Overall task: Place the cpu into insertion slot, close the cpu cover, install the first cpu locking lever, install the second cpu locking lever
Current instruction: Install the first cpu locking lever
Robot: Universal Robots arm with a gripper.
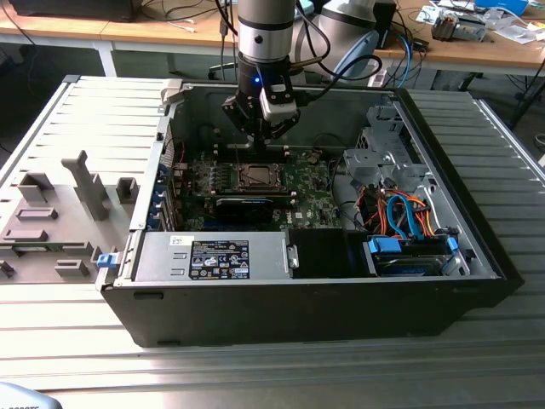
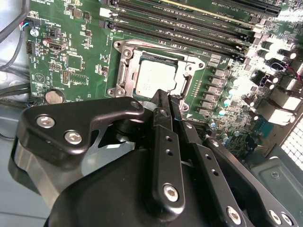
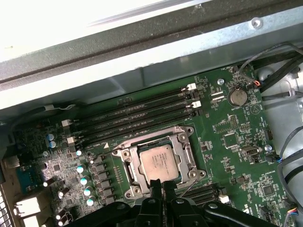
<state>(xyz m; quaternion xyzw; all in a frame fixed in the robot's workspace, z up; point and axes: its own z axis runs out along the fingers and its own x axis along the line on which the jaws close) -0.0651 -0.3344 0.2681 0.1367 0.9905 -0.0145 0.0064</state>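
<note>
1. The cpu (image 3: 159,163) is a flat grey square. It lies inside the insertion slot (image 3: 127,171), near the middle of the green motherboard (image 3: 227,142). It looks flat and level, so it seems to be seated.
2. The cpu cover (image 3: 185,156) is the thin silver frame around the chip. In both wrist views it seems to lie down over the chip's edges, but I cannot tell if it is pressed fully flat.
3. The gripper (image 3: 162,187) hangs just above the slot. Its two fingers (image 2: 163,137) are pinched close together, with a small gap between them.
4. To do this step well, I think the push should be slow and straight down, on the metal frame and not on the chip's top.
5. The thin wire levers by the slot are hard to make out.
6. All this sits deep inside the open computer case (image 1: 477,213), so the arm should stay off its walls.
</note>
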